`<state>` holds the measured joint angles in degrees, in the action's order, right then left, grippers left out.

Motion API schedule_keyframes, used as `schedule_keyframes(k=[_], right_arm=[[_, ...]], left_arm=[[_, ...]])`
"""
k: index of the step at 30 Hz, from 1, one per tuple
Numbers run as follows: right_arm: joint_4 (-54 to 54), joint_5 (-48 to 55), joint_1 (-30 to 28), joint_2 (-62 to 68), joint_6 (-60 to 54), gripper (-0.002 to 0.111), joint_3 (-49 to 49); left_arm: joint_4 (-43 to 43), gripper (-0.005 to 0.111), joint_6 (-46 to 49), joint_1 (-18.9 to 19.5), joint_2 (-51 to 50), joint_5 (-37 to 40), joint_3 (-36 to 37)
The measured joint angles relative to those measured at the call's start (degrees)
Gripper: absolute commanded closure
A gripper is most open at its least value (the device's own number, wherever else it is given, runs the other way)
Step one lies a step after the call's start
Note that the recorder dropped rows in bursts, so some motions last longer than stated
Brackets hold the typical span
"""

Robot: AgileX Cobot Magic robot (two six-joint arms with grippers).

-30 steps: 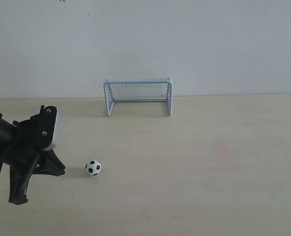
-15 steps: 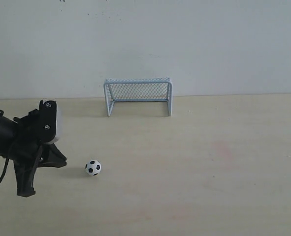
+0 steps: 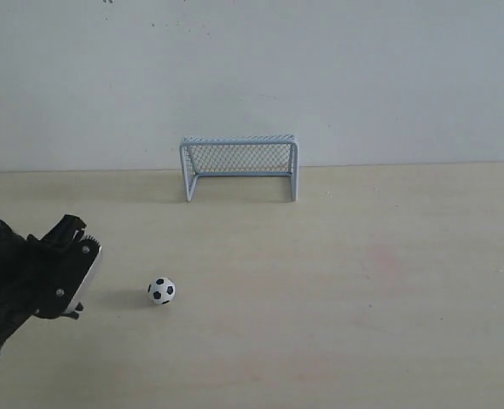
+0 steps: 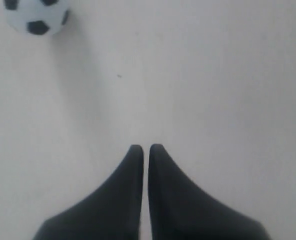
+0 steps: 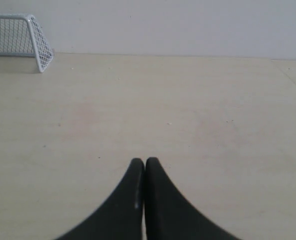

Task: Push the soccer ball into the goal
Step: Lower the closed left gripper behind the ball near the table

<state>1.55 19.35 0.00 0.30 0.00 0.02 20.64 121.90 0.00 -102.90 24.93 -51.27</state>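
Left wrist view puts the left gripper (image 4: pixel 143 148) nearest: its two dark fingers lie together with only a hairline of pale surface between them, and they hold nothing. Bare table (image 4: pixel 213 90) lies ahead of the tips. The soccer ball (image 4: pixel 35 17) sits farther out and off to one side, cut by the picture's edge and well apart from the fingertips.

Seen from the exterior view, the left arm (image 3: pixel 38 281) crouches low over the table's near-left part, and its dark wrist block makes the fingers hard to pick out there. The ball rests on the table just to the right of the arm, with a clear gap between them. Past the ball, open pale wood runs unbroken to the goal (image 3: pixel 239 166), which stands upright at the back with its mouth facing the ball. The goal lies farther back and somewhat to the right of the ball. It stands where the table meets the wall (image 3: pixel 337 77), so little room is left behind its net. To the right of the ball and goal the tabletop is wide and free.

Only the right wrist view shows the right gripper (image 5: pixel 144 161). Its fingers are pressed tip to tip around nothing, over bare table. That view catches just one netted corner of the goal far off, against the wall, and a faint line crosses the table's far corner on the opposite side. The ball shows in the left wrist and exterior views alone.
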Motion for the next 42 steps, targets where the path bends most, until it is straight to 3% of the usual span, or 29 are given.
schedule_keyframes(k=[4, 14, 23, 42], right_arm=[[0.0, 0.0, 0.0, 0.0, 0.0, 0.108, 0.0], [0.0, 0.0, 0.0, 0.0, 0.0, 0.108, 0.0], [0.0, 0.0, 0.0, 0.0, 0.0, 0.108, 0.0], [0.0, 0.0, 0.0, 0.0, 0.0, 0.108, 0.0]], left_arm=[[-4.1, 0.102, 0.0, 0.0, 0.0, 3.0, 0.0], [1.1, 0.102, 0.0, -0.4, 0.0, 0.7, 0.0], [-2.3, 0.102, 0.0, -3.3, -0.2, 2.2, -0.8], [2.0, 0.102, 0.0, -4.4, -8.0, 26.8, -20.3]])
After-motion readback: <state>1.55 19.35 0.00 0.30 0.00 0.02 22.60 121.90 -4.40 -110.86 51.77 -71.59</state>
